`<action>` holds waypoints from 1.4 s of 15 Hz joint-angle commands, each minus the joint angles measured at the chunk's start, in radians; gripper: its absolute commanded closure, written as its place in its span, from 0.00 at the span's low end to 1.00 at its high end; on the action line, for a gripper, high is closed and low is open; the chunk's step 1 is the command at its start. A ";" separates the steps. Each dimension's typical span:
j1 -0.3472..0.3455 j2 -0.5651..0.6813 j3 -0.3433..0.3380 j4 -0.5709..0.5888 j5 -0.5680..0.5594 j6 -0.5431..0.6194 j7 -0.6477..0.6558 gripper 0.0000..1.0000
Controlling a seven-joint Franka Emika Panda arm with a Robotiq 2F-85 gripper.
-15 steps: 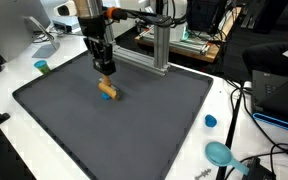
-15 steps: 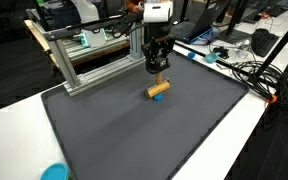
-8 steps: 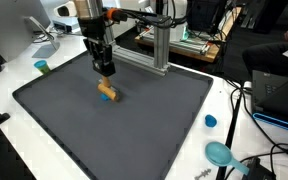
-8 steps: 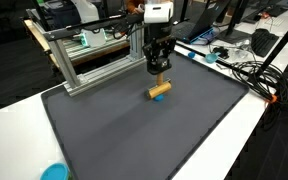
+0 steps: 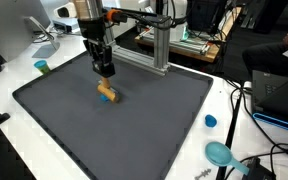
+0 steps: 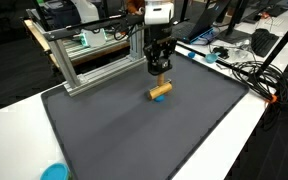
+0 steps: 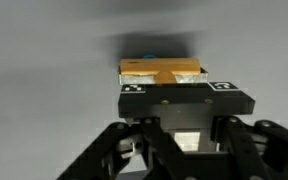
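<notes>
Gripper (image 5: pixel 106 72) holds the wooden block (image 5: pixel 108 93) between its jaws; how far apart the jaws stand can't be told in any view. Block is held over the dark mat (image 5: pixel 134 125), toward the end near the metal frame (image 5: pixel 156 45), a bit of blue under its middle, and fills the upper middle of the wrist view (image 7: pixel 161 71). A small teal cup (image 5: pixel 42 67), a blue cap (image 5: pixel 211 121) and a teal bowl (image 5: pixel 220 153) sit off the mat on the white table (image 5: pixel 9 85), well apart from the block.
</notes>
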 commanded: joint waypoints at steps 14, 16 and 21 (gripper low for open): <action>-0.053 0.123 0.039 0.093 0.173 -0.006 -0.050 0.77; -0.049 0.126 0.027 0.096 0.160 0.002 -0.038 0.77; -0.006 0.104 0.003 0.055 0.069 0.103 -0.007 0.77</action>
